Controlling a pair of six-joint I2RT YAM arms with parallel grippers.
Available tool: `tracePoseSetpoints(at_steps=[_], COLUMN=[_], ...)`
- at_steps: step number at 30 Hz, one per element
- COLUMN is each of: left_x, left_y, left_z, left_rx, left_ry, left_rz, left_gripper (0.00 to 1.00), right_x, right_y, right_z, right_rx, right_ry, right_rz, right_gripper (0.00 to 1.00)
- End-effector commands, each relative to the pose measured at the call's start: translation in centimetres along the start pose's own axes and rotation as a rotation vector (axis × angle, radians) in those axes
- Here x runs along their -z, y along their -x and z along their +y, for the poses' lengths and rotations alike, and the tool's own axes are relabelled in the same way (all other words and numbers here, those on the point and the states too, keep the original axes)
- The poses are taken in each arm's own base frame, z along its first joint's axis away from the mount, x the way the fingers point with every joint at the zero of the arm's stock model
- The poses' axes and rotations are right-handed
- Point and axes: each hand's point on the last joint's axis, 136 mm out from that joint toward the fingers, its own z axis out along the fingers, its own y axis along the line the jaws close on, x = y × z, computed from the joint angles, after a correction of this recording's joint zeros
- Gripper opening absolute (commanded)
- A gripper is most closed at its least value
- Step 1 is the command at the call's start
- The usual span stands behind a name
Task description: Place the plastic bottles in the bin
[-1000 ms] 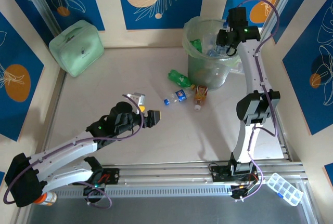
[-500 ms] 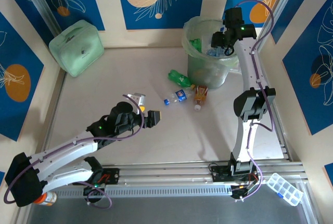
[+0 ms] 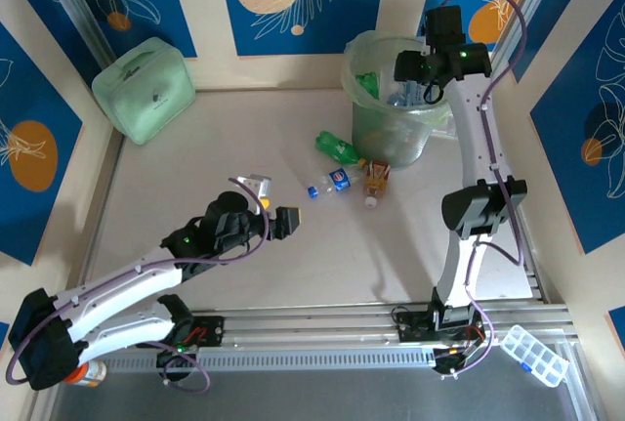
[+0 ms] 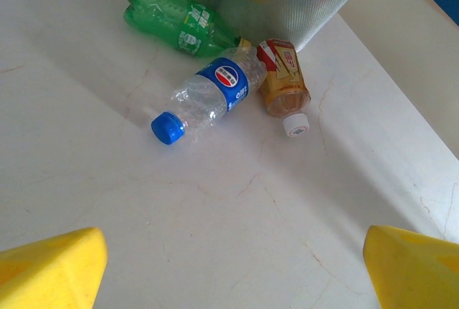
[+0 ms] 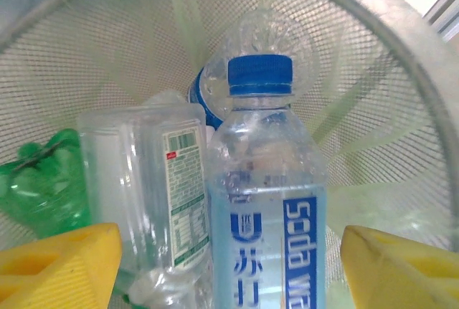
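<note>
The bin (image 3: 355, 71), a pale-green bucket with a clear liner, stands at the back right. My right gripper (image 3: 411, 67) hangs over its mouth, open. A blue-capped soda-water bottle (image 5: 266, 201) lies free between the yellow fingers (image 5: 61, 269), with a clear bottle (image 5: 147, 180) and a green one (image 5: 41, 180) beside it inside the mesh wall (image 5: 107, 36). On the table by the bin (image 4: 287, 1) lie a green bottle (image 4: 179, 18), a blue-labelled bottle (image 4: 208, 97) and an orange-labelled bottle (image 4: 283, 83). My left gripper (image 3: 284, 221) is open and empty, short of them.
A mint-green case (image 3: 145, 89) sits at the back left corner. An orange-capped jar (image 3: 88, 374) stands by the left arm's base and a clear compartment box (image 3: 532, 353) at the near right. Aluminium rails (image 3: 322, 328) run along the near edge.
My right gripper has opened over the bin and let go of the soda-water bottle, with its wrist shifting slightly. The left arm has stayed still.
</note>
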Motion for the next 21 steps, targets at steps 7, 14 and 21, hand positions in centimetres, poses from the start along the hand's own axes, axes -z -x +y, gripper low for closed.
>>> tracePoseSetpoints(at_steps=[7, 14, 21], left_x=[0.3, -0.3, -0.4], left_y=[0.5, 0.1, 0.0], left_z=[0.2, 0.5, 0.9], left_rx=[-0.022, -0.012, -0.002], left_ry=[0.018, 0.034, 0.047], left_rz=[-0.03, -0.023, -0.027], left_gripper=[0.92, 0.92, 0.92], right_x=[7.3, 11.1, 6.9], right_y=[-2.1, -8.9, -18.3], right_z=[4.2, 8.0, 8.2], right_rx=[0.061, 0.103, -0.038], right_ry=[0.08, 0.184, 0.136], right_rz=[-0.148, -0.214, -0.075], right_gripper=[0.71, 0.68, 0.64])
